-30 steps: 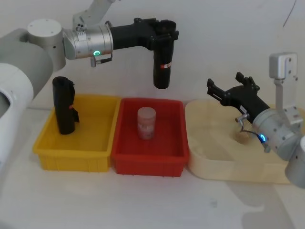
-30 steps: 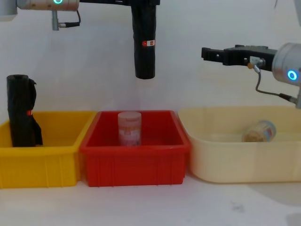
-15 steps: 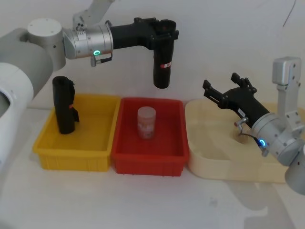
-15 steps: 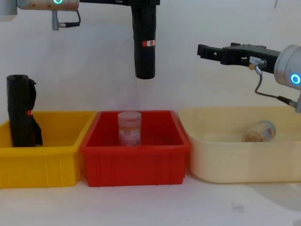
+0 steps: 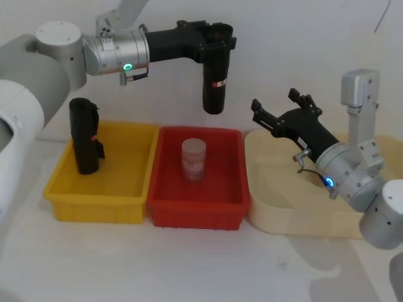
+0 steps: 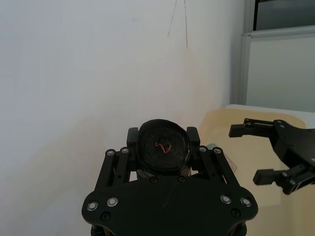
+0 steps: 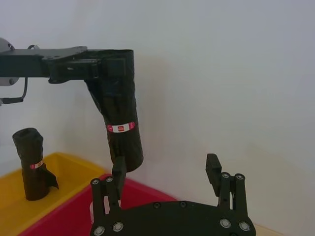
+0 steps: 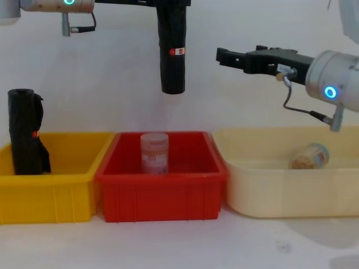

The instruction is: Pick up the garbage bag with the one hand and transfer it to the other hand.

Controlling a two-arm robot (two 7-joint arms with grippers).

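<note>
The garbage bag (image 5: 214,82) is a straight black roll with a small red-and-white label, hanging upright in the air above the red bin (image 5: 233,211). My left gripper (image 5: 217,39), the one with the green-lit wrist, is shut on the roll's top end. The chest view shows the garbage bag (image 8: 172,56) well clear of the bin. My right gripper (image 5: 274,104), with the blue-lit wrist, stands open to the right of the roll at about its lower half, apart from it. In the right wrist view the garbage bag (image 7: 120,118) is ahead of the right gripper (image 7: 165,167).
A yellow bin (image 5: 63,195) on the left holds a lumpier black roll (image 5: 85,138) standing upright. A pinkish jar (image 5: 193,161) stands in the red bin. The cream tub (image 8: 263,196) on the right holds a jar (image 8: 308,156) lying on its side.
My right gripper has moved left, closer to the hanging roll, staying open. The left gripper and the roll have held still.
</note>
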